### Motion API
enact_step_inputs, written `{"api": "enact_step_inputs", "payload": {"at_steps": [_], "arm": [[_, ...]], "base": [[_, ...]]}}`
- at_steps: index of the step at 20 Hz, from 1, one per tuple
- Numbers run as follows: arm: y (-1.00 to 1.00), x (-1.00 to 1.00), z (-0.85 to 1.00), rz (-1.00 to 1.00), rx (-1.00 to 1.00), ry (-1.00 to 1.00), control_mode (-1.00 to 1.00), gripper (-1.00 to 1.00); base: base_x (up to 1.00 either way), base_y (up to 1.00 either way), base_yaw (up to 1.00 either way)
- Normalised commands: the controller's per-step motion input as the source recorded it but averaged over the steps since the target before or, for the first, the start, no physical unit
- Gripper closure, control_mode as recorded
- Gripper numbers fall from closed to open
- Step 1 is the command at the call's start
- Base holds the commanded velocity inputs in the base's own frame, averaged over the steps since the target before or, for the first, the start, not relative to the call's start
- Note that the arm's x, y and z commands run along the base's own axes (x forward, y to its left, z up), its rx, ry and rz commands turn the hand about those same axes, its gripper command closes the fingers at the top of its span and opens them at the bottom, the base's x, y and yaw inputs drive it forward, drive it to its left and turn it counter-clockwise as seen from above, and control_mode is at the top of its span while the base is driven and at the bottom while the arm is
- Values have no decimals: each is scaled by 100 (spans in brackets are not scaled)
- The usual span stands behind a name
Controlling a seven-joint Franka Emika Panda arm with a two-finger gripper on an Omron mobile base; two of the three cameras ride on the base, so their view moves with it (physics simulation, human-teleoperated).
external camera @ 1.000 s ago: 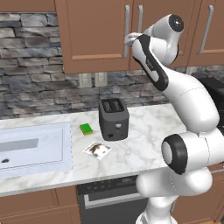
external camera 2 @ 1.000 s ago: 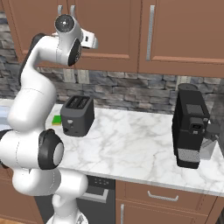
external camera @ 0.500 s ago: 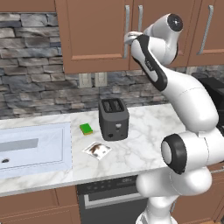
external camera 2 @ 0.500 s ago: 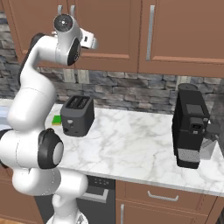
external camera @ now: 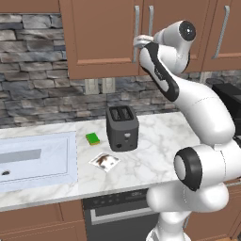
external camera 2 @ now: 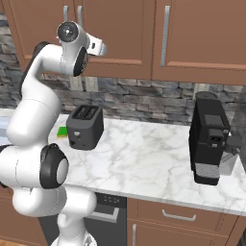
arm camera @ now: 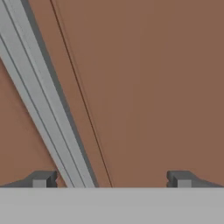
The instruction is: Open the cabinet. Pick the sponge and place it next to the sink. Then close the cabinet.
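Nothing on the counter is shifting since a second ago, and the arm is barely creeping, the hand staying pressed up close to the cabinet (external camera: 101,37). I'm looking at the cabinet first: both brown doors are sitting shut, and in the hand view I'm seeing its wood panel with one silver bar handle (arm camera: 43,105) running slantwise across the left side, passing between the fingertips just beside the left one, with the thin edge of the door's inset panel to its right. Down below, the marble counter (external camera: 160,141) is carrying the sink (external camera: 35,157) at the far left, its pale basin lying well apart from the hand. I'm watching the gripper (arm camera: 111,179) with its jaws standing wide apart and holding nothing. The dark toaster (external camera: 122,127) is standing near the middle of the counter, a black coffee machine (external camera 2: 209,141) to the right. A bright green sponge (external camera: 92,138) is lying just beside the toaster, toward the sink.
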Motion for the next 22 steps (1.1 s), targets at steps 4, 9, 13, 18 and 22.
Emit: {"api": "enact_step_inputs", "payload": {"at_steps": [4, 9, 13, 18, 22], "arm": [[0, 8, -3, 0, 0, -3, -100, -100], [0, 0, 0, 0, 0, 0, -100, -100], [0, 0, 0, 0, 0, 0, -100, -100], [0, 0, 0, 0, 0, 0, -100, 100], [0, 0, 0, 0, 0, 0, -100, 100]], "base": [[0, 0, 0], [0, 0, 0], [0, 0, 0], [0, 0, 0], [0, 0, 0]]}}
